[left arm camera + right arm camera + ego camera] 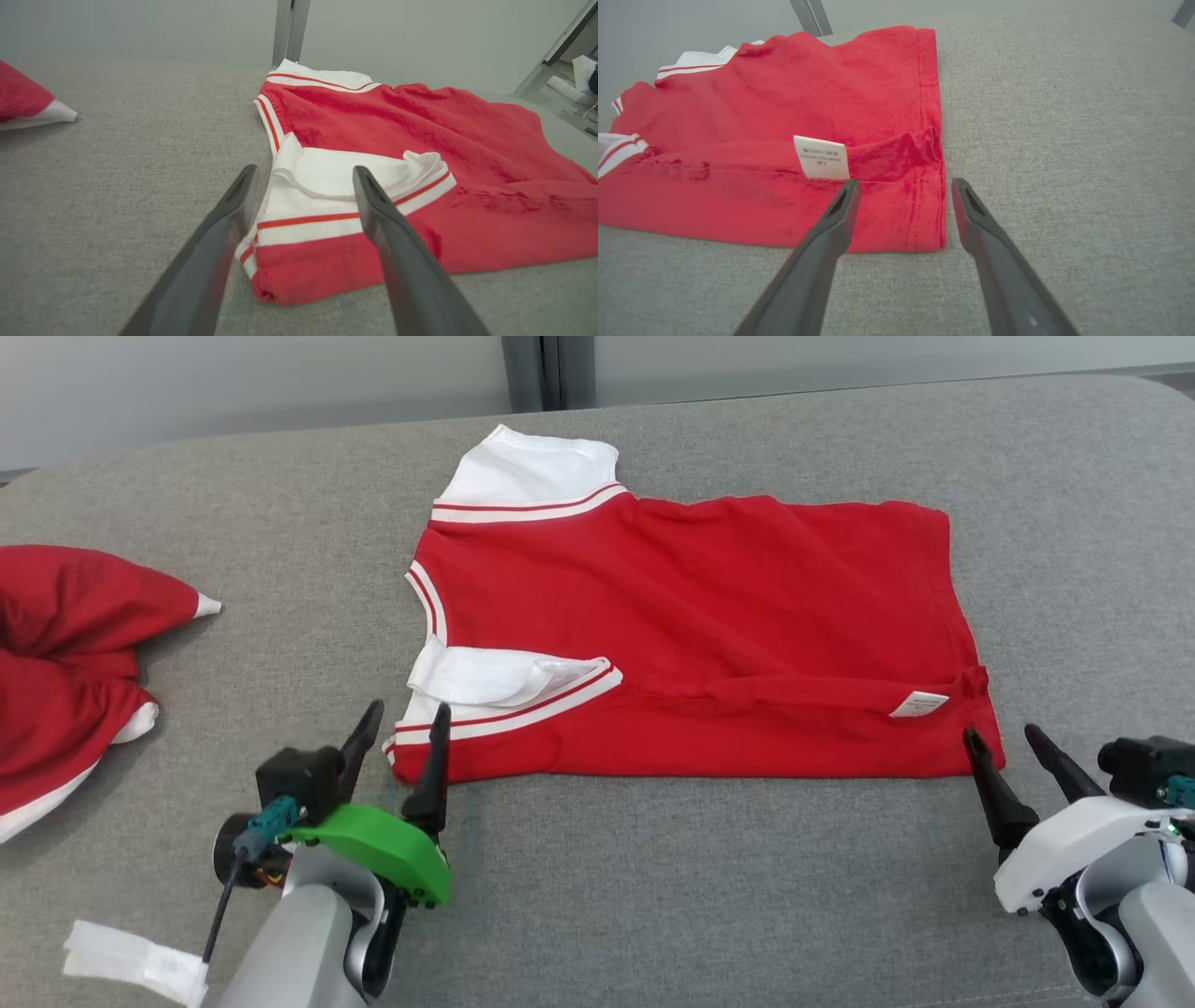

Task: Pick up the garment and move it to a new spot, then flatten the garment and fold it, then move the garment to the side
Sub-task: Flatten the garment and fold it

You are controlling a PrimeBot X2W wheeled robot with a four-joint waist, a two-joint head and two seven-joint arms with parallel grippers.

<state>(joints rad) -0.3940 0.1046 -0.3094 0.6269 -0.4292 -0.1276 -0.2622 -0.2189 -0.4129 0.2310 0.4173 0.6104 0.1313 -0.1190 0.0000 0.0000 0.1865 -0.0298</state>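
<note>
While the left hand (408,707) and right hand (1000,732) gape empty, dragging the shirt (709,607) aside may spring its loose sleeve (495,677).

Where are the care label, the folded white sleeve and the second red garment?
care label (821,157), right wrist view, middle of the tag
folded white sleeve (322,172), left wrist view, its white cloth
second red garment (65,616), head view, its red body

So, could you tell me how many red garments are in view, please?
2. The folded garment lies in the middle; the bunched garment sits at the head view's left edge, cut off, so more may be hidden.
</note>
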